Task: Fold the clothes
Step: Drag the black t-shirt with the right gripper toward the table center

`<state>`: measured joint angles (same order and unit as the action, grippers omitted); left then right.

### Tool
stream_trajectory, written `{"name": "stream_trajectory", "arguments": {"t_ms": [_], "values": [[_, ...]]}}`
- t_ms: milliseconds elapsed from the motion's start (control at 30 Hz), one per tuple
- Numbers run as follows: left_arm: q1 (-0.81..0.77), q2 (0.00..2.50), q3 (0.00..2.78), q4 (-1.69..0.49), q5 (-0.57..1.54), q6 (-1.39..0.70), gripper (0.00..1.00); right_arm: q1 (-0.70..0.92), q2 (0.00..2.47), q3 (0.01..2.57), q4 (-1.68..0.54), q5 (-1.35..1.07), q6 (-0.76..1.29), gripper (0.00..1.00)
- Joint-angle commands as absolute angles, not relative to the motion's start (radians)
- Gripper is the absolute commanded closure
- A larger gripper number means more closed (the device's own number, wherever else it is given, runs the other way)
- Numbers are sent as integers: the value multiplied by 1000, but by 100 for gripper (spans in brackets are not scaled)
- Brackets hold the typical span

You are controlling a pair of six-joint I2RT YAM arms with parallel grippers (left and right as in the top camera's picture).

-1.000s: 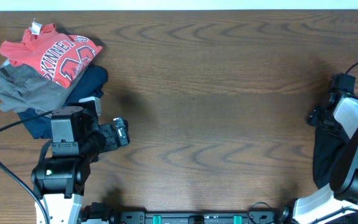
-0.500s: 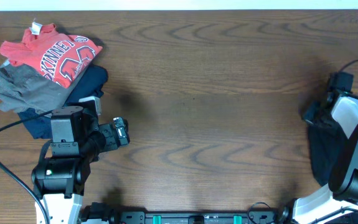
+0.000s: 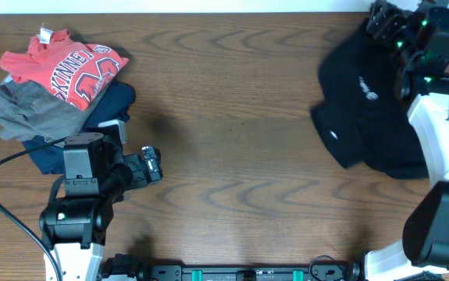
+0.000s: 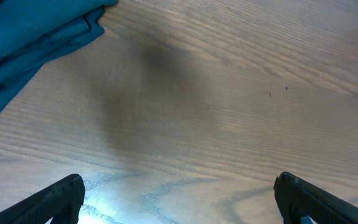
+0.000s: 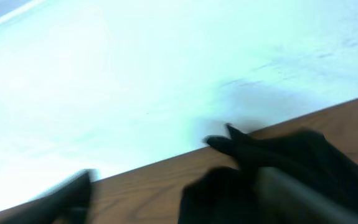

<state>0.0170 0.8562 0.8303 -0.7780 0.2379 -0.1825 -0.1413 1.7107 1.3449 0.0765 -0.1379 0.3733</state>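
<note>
Your left gripper point(image 4: 179, 200) gaped wide, empty; right gripper point(image 3: 382, 22) blurred at top of clothes point(image 3: 368, 125), grip unreadable.

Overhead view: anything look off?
The black soft-fabric garment with a small white logo is stretched out over the right part of the wooden table, largely spread, its top edge under the right gripper. The right wrist view is too blurred to confirm a grip.

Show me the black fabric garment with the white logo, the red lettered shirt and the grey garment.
black fabric garment point(image 3: 376, 125), overhead view, plain cloth below its white logo.
red shirt with white lettering point(image 3: 66, 69), overhead view, its printed front.
grey crumpled garment point(image 3: 27, 109), overhead view, middle of its fabric.
</note>
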Motion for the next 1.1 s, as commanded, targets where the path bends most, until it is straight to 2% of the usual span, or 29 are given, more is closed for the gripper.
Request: {"name": "stream_trajectory", "arguments": {"t_ms": [0, 233, 467, 700, 833, 1067], "values": [[19, 855, 855, -776, 250, -169, 2, -162, 1720, 1341, -49, -157, 351, 1], [19, 855, 855, -777, 250, -169, 2, -163, 1720, 1340, -511, -120, 191, 1], [19, 855, 855, -776, 250, -169, 2, -128, 1721, 1298, -728, -198, 50, 1], [19, 855, 855, -776, 250, -169, 2, 7, 1721, 1188, -653, -169, -49, 1], [19, 855, 855, -778, 250, -169, 2, 94, 1726, 1129, -519, 52, 88, 1], [19, 855, 855, -782, 250, -170, 2, 194, 1784, 1077, -336, 117, 205, 1]]}}
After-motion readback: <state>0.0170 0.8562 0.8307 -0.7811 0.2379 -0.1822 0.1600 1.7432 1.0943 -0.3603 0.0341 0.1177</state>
